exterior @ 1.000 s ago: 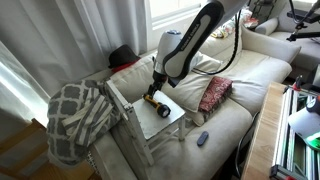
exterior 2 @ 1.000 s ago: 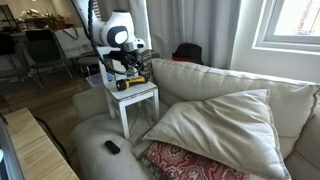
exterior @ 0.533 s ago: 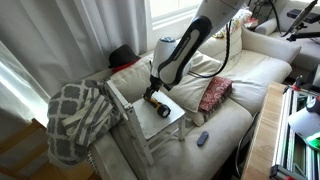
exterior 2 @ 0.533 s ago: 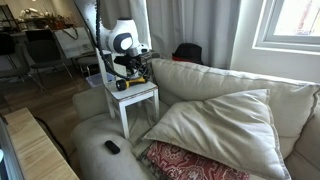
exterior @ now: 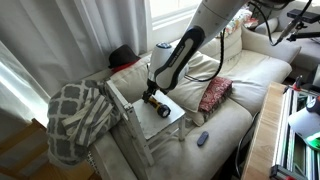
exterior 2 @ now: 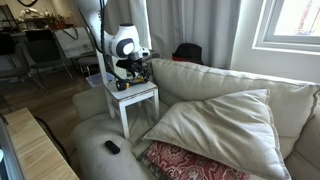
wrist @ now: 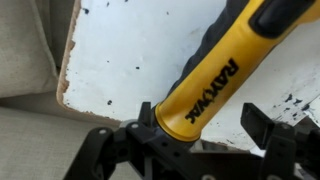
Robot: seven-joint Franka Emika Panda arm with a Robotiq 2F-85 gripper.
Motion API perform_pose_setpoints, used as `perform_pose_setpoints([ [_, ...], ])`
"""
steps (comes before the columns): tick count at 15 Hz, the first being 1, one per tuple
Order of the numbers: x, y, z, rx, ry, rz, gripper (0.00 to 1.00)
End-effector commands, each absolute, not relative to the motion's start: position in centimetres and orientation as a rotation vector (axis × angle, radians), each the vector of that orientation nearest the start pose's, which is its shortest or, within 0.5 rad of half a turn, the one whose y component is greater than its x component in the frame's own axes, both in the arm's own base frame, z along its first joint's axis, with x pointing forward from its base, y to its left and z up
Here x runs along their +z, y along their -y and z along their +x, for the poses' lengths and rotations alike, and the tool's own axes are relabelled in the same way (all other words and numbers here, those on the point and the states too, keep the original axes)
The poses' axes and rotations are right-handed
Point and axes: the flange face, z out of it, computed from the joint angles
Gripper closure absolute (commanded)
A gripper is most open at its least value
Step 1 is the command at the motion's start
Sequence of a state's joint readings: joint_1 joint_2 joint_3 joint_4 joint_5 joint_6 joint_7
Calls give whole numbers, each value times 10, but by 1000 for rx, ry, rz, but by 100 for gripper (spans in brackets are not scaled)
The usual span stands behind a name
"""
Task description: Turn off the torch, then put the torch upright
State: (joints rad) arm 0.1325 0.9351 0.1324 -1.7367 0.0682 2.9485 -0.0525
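While the torch lies on its side on the small white chair, the tool sits low over its yellow end. In the wrist view the black fingers stand one on each side of the yellow barrel. A visible gap separates the barrel from the finger on the right of that view, so the jaws are open and nothing is gripped. Black lettering runs along the barrel. The black head points away from the tool, towards the chair's far edge.

In both exterior views the torch is flat on the chair, which stands on a cream sofa. A red patterned cushion and a small dark remote rest on the sofa seat, well apart from the torch.
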Motion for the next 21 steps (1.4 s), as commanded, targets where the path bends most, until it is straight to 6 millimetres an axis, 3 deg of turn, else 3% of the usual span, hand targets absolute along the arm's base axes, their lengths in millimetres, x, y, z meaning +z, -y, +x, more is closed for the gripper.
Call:
perform_pose_setpoints([
  [1,60,-167,653,-402,293,-2964,0],
  [3,56,-167,654,-392,296,-2958,29],
  [4,54,-166,655,-386,287,-2960,29],
  [8,51,-160,657,-381,287,-2952,60],
  [13,66,-163,658,-404,335,-2853,63],
  [18,93,-166,649,-469,628,-2664,63],
  [21,93,-161,640,-465,732,-2619,63],
])
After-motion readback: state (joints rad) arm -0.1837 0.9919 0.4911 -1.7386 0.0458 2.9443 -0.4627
